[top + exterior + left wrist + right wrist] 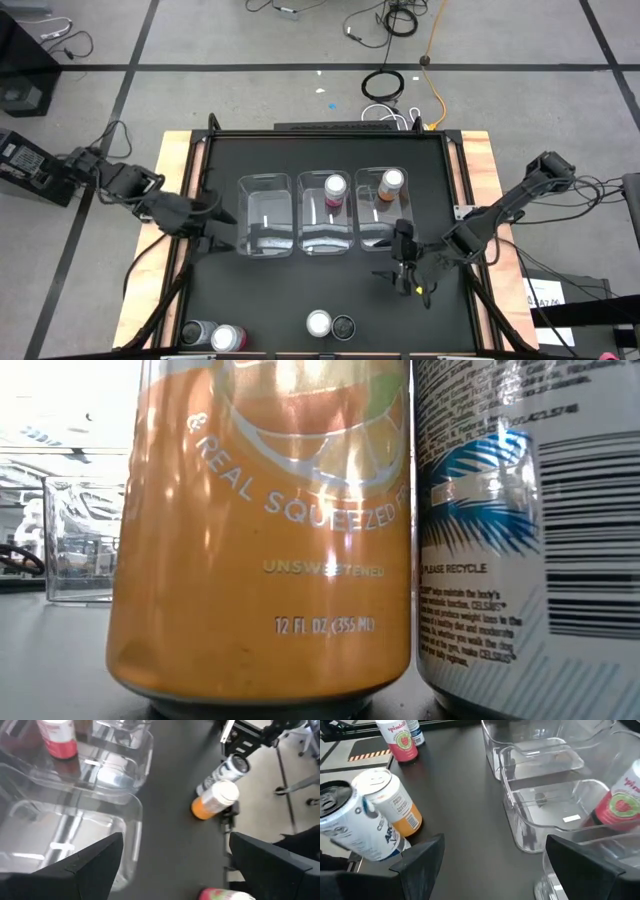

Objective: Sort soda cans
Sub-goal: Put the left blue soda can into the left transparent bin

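Three clear bins stand in a row mid-table. The left bin (265, 213) holds nothing, the middle bin (312, 222) a pink-red can (335, 188), the right bin (372, 222) an orange can (391, 183). At the near edge an orange can (318, 323) (265, 530) stands upright beside a dark-topped white can (343, 326) (525, 530). A dark can (198, 333) and a pink-red can (229, 338) stand at the near left corner. My left gripper (215, 232) (175, 840) hangs open beside the left bin. My right gripper (400, 265) (494, 839) is open just near of the right bin.
The black mat (290, 290) lies bare between the bins and the near cans. Wooden borders (175, 160) flank the mat. Cables (385, 85) lie on the floor beyond the far edge.
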Controlling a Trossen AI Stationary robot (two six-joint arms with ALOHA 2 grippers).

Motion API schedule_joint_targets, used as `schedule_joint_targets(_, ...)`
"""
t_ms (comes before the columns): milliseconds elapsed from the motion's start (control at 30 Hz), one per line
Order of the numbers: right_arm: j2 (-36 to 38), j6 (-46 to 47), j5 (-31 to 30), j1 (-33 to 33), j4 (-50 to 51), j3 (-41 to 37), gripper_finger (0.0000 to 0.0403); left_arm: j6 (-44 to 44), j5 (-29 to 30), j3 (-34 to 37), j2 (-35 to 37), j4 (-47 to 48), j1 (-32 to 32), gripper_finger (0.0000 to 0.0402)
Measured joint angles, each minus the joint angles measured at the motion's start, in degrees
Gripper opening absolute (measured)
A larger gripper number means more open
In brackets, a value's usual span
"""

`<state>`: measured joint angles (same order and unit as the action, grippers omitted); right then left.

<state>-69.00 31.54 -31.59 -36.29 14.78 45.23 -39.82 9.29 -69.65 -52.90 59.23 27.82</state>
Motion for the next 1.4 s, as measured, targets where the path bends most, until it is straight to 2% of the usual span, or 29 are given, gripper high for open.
schedule_joint_targets(133, 2.7, 2.0, -2.6, -2.8, 1.4, -2.1, 0.0341, -8.0, 4.8, -2.3, -1.0, 1.0, 7.7, 0.0373)
schedule_joint_targets(267, 6.1, 5.0, -4.5, -6.2, -4.6, -8.5, 0.0341, -16.0, 9.0, -3.1, -3.0, 2.0, 15.2, 0.0373)
schedule_joint_targets(367, 8.2, 5.2, -4.5, -8.0, -11.4, -13.0, 0.0341, -23.8, 8.9, -3.1, -5.6, 4.1, 18.9, 0.0373)
schedule_joint_targets(500, 10.0, 4.3, -4.4, -9.0, -16.6, -16.1, 0.0341, -34.1, 5.2, -3.1, -9.3, 5.0, 23.3, 0.0373)
schedule_joint_targets(667, 10.2, 2.7, -4.3, -9.6, -16.8, -16.4, 0.0341, -48.6, 4.4, -3.1, -11.8, 4.8, 28.4, 0.0373)
schedule_joint_targets(833, 10.2, 1.2, -4.1, -9.6, -16.8, -16.4, 0.0341, -59.7, 4.5, -3.1, -13.6, 2.7, 31.0, 0.0373)
schedule_joint_targets(1000, 10.2, 0.0, -4.0, -9.6, -16.7, -16.4, 0.0341, -63.2, 5.4, -3.1, -16.1, 2.8, 31.3, 0.0373)
schedule_joint_targets(1267, 10.2, 0.4, 1.5, -9.6, -16.7, -16.3, 0.0341, -62.9, 7.4, -3.1, -19.8, 3.2, 31.0, 0.0373)
schedule_joint_targets(1400, 10.2, 0.5, 1.9, -9.6, -16.8, -16.3, 0.0341, -63.2, 8.0, -3.1, -19.9, 3.2, 30.6, 0.0373)
